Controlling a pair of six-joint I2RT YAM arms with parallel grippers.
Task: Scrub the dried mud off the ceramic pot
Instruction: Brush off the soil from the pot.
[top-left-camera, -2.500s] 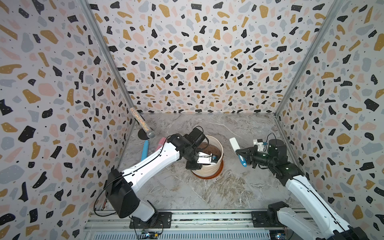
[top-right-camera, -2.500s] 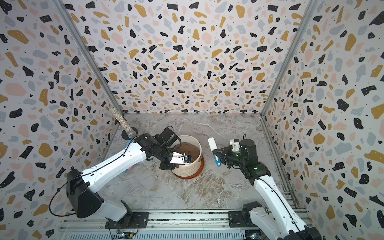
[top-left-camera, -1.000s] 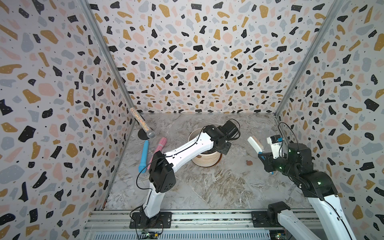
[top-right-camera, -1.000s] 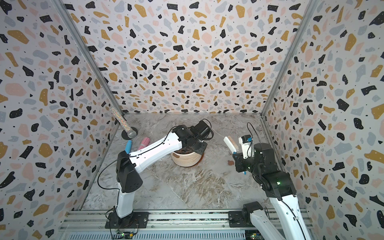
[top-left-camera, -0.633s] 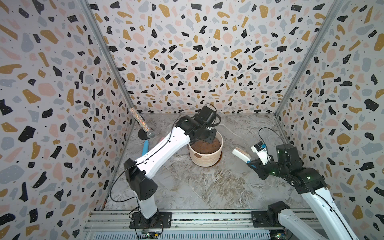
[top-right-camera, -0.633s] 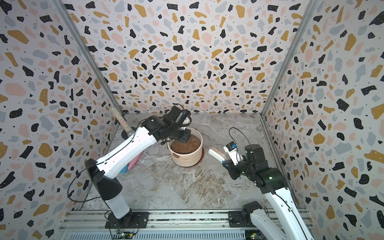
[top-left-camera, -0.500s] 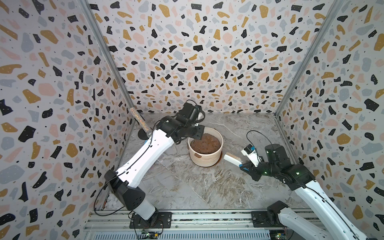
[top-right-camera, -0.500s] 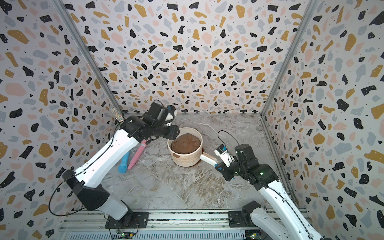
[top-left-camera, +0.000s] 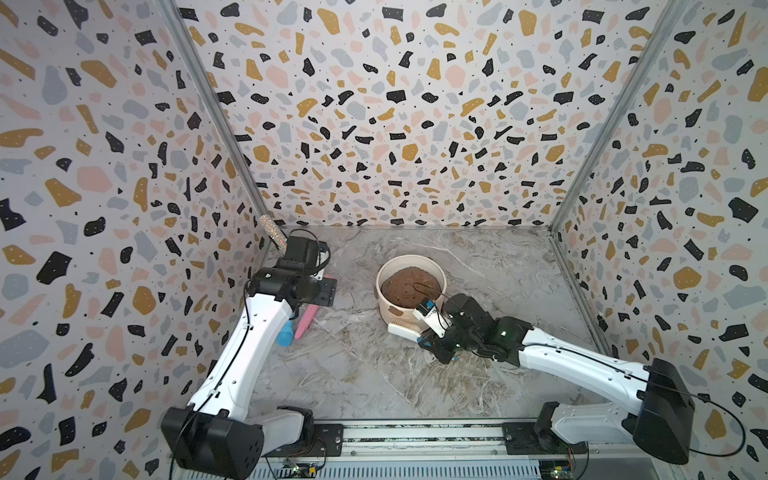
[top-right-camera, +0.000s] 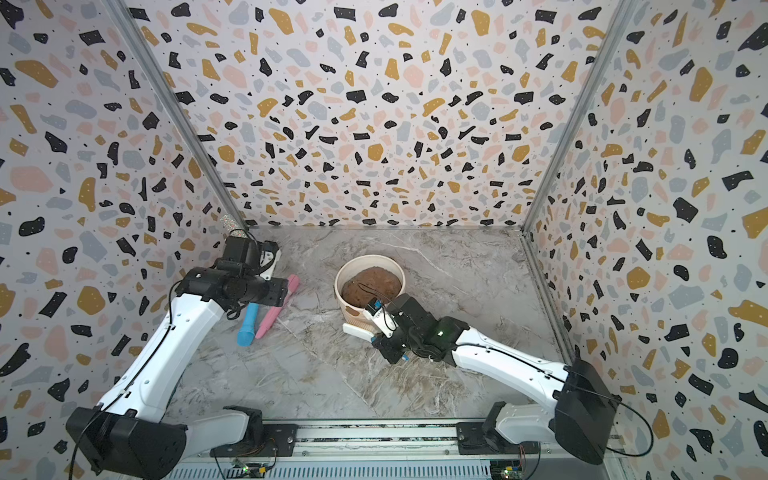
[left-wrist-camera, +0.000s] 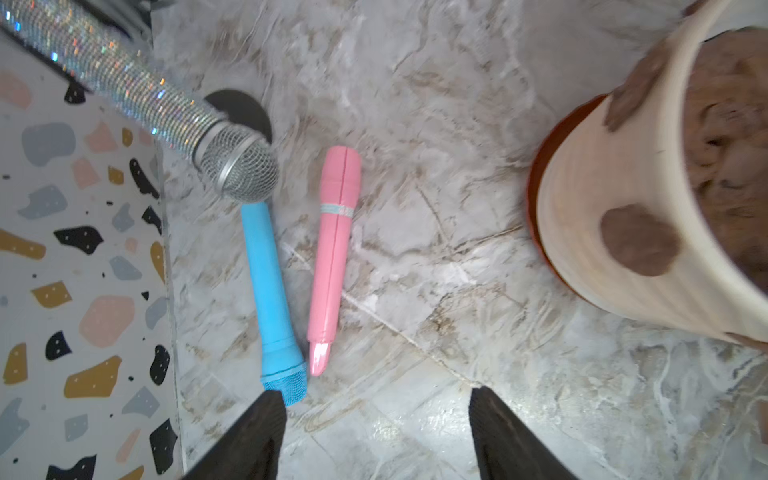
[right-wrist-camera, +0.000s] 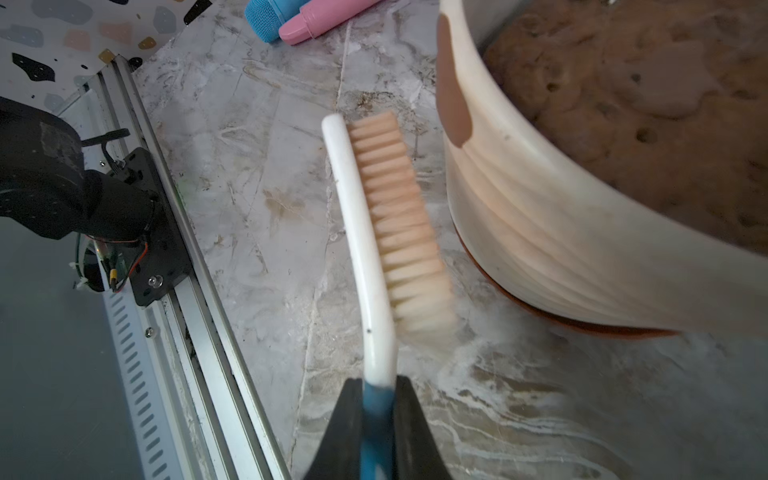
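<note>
Right hand (right-wrist-camera: 377, 380) clenching brush (right-wrist-camera: 357, 232) just beside ceramic pot (right-wrist-camera: 540, 232); left hand (left-wrist-camera: 376, 392) spread, apart.

A blue toy microphone (left-wrist-camera: 272, 291) and a pink lipstick-shaped toy (left-wrist-camera: 332, 257) lie side by side, just apart, on the grey marbled tabletop (left-wrist-camera: 415, 124). A glittery silver microphone (left-wrist-camera: 166, 108) leans head-down, its mesh head at the blue one's handle end.

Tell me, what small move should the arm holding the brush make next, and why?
Probably press the brush tip in and slightly up against the ceramic pot. The right tool is shut on the handle, the bristles face the wall with a gap at the tip, and a blotch of dried mud sits opposite, near the rim.
</note>
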